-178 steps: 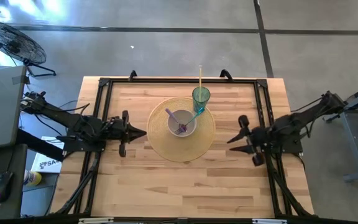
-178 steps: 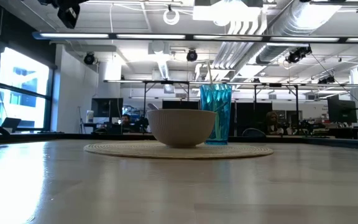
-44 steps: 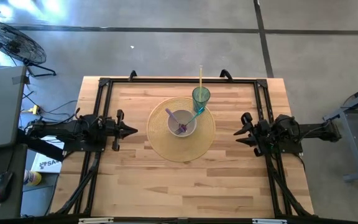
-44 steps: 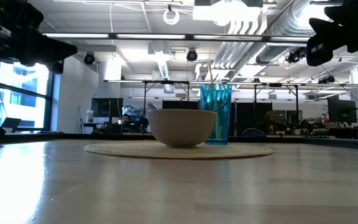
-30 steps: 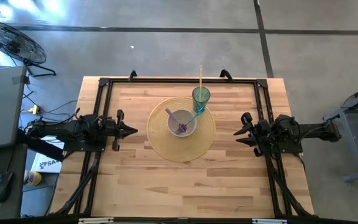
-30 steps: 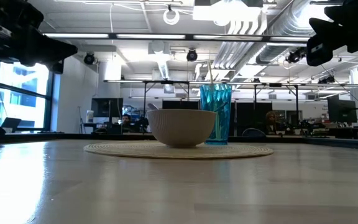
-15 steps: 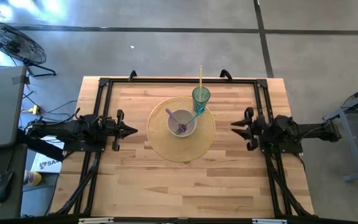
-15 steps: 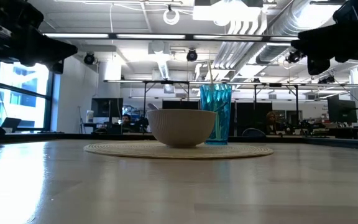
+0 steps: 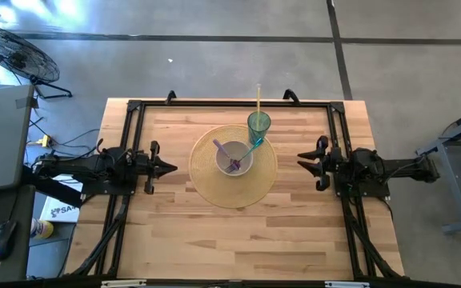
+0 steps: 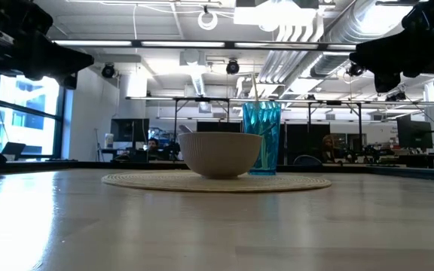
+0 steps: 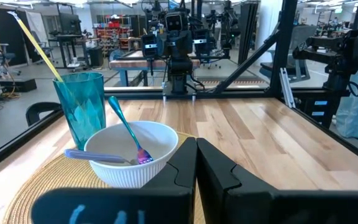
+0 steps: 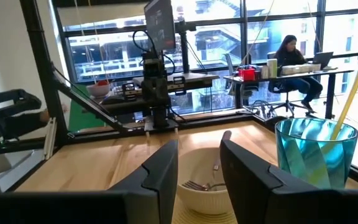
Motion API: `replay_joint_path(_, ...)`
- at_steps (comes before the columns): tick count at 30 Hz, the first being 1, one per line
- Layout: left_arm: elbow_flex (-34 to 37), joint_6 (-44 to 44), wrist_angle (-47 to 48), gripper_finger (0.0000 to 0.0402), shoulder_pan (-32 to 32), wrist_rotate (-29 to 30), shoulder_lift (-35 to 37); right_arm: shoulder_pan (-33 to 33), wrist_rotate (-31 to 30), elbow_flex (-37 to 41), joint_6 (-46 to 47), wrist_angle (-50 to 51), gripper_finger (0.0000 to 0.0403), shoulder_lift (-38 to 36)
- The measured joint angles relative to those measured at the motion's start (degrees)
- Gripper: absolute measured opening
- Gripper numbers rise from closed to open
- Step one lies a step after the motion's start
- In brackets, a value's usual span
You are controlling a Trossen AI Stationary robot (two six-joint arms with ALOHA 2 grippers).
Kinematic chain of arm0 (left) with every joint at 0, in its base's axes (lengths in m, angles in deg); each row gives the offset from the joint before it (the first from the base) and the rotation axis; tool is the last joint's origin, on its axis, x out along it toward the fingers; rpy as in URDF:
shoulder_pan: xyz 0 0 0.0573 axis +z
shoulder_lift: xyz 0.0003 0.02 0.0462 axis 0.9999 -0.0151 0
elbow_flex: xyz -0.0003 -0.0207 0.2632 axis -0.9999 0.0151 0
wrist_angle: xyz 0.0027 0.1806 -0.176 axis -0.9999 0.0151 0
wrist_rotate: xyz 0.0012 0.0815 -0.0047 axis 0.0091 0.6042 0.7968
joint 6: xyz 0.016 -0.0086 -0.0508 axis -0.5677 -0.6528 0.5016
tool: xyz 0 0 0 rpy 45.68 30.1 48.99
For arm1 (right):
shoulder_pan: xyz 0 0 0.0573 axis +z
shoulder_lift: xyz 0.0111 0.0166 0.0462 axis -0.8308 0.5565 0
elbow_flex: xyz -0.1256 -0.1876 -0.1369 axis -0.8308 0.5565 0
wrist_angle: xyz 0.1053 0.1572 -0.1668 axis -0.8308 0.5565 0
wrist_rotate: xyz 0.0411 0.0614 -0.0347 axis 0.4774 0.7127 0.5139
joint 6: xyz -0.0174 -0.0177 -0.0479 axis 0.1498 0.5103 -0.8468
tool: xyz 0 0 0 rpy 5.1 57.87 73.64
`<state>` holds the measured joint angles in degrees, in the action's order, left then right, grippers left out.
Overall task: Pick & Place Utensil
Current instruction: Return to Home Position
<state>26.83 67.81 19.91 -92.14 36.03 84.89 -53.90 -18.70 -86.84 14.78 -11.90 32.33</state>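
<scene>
At opposite table (image 9: 214, 240) edges: left gripper (image 9: 171, 168) pressed together, right gripper (image 9: 307, 166) spread, both well apart from the white bowl (image 9: 224, 164).

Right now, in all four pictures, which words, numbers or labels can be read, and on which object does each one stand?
"SA": dark letters on the white box on the floor beside the left edge of the light wooden table; the rest is hidden.
Blue marks on the dark wrist housing: too blurred to read.
Round white bowl and translucent blue plastic cup: no text on them.
</scene>
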Motion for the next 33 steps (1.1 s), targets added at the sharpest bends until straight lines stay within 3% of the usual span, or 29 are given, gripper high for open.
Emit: replay_joint_path(33,0.0,0.0,0.0,0.0001,-0.8,0.0,-0.9,0.0,0.0,0.0,0.1,0.0,0.0114,0.0)
